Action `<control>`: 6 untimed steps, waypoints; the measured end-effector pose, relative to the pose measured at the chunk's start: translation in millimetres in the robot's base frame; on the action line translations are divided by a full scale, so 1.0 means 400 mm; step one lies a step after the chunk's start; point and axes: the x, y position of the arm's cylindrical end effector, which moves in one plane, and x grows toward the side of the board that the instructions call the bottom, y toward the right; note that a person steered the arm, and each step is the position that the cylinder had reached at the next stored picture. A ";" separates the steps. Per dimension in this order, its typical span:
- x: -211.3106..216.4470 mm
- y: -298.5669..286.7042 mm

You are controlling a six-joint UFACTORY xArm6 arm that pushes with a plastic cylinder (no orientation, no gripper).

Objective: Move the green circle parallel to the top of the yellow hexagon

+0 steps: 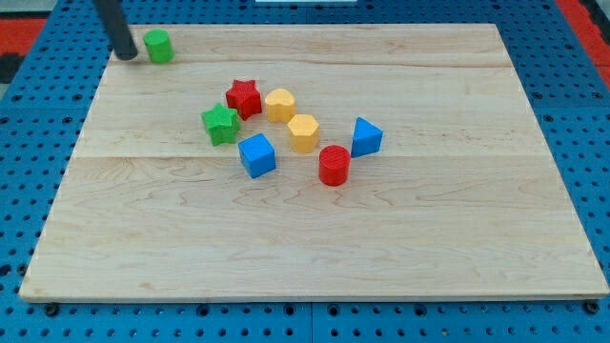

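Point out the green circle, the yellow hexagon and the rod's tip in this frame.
green circle [158, 46]: camera view, on its front side face.
yellow hexagon [303, 131]: camera view, on its top face.
my tip [126, 55]: camera view, on the rod's very end, just left of the green circle.

I am working in what looks like a robotics lab bench: a pale wooden board of glued planks [315, 238] lies on a blue perforated metal base plate [29, 105] with regular rows of mounting holes. A red and white striped strip [583, 17] shows at the view's top right corner, and small coloured plastic blocks [303, 131] sit on the board as test pieces.
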 end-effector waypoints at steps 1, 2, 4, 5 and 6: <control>-0.039 0.055; -0.051 0.173; -0.113 0.261; -0.004 0.440; 0.085 0.445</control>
